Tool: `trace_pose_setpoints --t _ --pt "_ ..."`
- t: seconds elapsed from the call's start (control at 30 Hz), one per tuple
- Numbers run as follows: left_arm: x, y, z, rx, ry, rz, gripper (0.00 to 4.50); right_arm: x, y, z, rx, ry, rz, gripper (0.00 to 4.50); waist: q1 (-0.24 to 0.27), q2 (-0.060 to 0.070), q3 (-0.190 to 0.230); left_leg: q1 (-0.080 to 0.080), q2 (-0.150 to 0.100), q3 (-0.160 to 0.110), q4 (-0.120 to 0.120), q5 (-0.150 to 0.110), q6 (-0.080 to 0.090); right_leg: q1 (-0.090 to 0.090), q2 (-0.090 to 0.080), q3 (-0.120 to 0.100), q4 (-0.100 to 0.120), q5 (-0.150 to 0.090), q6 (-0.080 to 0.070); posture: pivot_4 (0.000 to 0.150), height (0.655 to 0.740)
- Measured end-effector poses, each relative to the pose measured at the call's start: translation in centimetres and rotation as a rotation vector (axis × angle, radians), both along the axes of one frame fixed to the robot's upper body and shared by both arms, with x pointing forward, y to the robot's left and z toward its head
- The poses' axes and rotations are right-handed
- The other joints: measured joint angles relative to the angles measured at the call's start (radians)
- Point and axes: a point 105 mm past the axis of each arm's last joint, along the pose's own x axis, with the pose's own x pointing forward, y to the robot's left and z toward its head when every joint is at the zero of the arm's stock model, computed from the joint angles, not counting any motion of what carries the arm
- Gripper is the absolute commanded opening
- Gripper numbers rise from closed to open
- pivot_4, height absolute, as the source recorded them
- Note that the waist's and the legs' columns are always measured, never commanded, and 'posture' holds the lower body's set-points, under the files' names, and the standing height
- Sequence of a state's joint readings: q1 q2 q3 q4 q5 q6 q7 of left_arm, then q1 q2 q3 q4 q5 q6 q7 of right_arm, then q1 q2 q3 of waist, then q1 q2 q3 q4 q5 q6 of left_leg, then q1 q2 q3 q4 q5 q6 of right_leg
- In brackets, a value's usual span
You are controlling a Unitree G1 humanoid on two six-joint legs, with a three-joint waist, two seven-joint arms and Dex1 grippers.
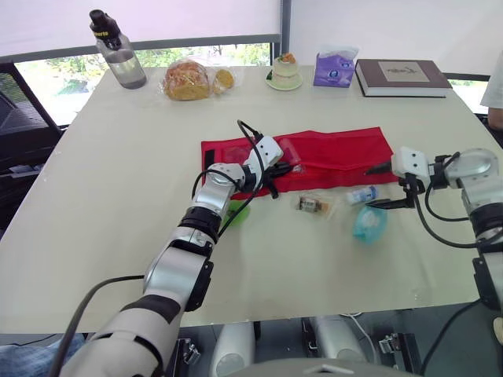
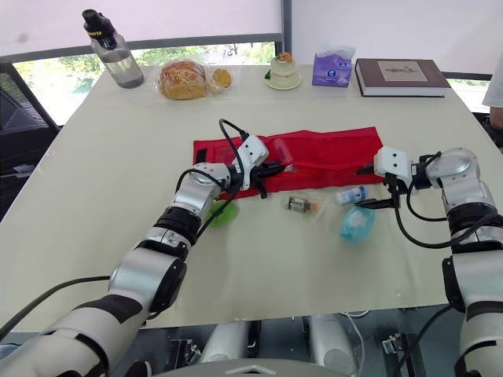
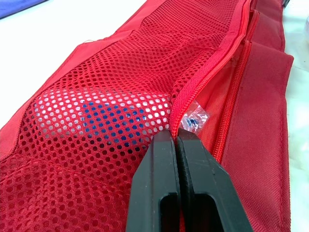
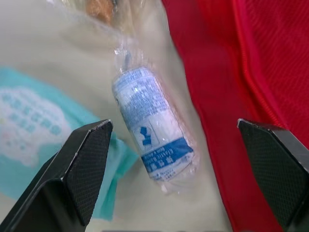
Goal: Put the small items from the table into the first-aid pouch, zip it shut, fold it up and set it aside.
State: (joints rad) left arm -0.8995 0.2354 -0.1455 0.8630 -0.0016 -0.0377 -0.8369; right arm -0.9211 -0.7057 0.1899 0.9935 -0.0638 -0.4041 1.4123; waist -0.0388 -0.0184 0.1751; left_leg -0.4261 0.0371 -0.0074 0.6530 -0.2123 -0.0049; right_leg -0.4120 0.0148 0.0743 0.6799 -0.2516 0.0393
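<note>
The red first-aid pouch point(image 1: 338, 153) lies unfolded across the middle of the table. My left gripper point(image 1: 289, 168) is shut on the open zipper edge of its mesh pocket point(image 3: 120, 87). Inside the mesh lies a white item with blue print point(image 3: 106, 116), and a small clear packet point(image 3: 194, 117) sits in the opening. My right gripper point(image 1: 384, 186) stands open just right of a white-and-blue bandage roll point(image 4: 152, 133), one finger on each side of it, not touching. A teal packet point(image 1: 369, 223) and a small wrapped brown item point(image 1: 311, 204) lie in front of the pouch. A green item point(image 1: 236, 212) peeks from under my left arm.
Along the far edge stand a water bottle point(image 1: 118, 51), bagged bread point(image 1: 189, 78), a small dessert on a saucer point(image 1: 284, 72), a purple tissue pack point(image 1: 334, 68) and a brown book point(image 1: 401, 77). A person's sleeve point(image 1: 495, 86) shows at the right edge.
</note>
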Motion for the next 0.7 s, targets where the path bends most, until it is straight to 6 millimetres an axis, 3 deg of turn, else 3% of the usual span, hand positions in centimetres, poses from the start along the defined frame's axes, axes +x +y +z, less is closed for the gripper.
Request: trace_pose_setpoints --t 0.17,0.27,0.47,0.7 --pt "-0.06 -0.02 0.09 -0.003 -0.01 0.004 0.0 0.31 -0.09 -0.07 -0.04 0.009 -0.002 4.39 0.001 0.0 0.0 0.0 0.0 0.0 0.0 0.0 0.0 0.0 0.0 0.0 0.0 0.0 0.0 0.15 0.74" --pt "-0.15 0.08 -0.04 -0.003 -0.01 0.006 0.0 0.16 -0.39 -0.42 -0.041 0.041 -0.013 3.14 0.0 0.0 0.0 0.0 0.0 0.0 0.0 0.0 0.0 0.0 0.0 0.0 0.0 0.0 0.0 0.15 0.74" --pt "-0.15 0.27 0.03 0.001 -0.015 0.009 0.0 -0.2 -0.68 -0.9 -0.049 0.093 -0.015 0.03 -0.002 0.0 0.0 0.0 0.0 0.0 0.0 0.0 0.0 0.0 0.0 0.0 0.001 0.0 0.0 0.15 0.74" --pt "-0.15 0.25 0.03 0.001 -0.015 0.009 0.0 -0.5 -0.38 -0.72 0.007 0.138 -0.032 0.03 -0.002 0.0 0.0 0.0 0.0 0.0 0.0 0.0 0.0 0.0 0.0 0.0 0.0 0.0 0.0 0.15 0.74"
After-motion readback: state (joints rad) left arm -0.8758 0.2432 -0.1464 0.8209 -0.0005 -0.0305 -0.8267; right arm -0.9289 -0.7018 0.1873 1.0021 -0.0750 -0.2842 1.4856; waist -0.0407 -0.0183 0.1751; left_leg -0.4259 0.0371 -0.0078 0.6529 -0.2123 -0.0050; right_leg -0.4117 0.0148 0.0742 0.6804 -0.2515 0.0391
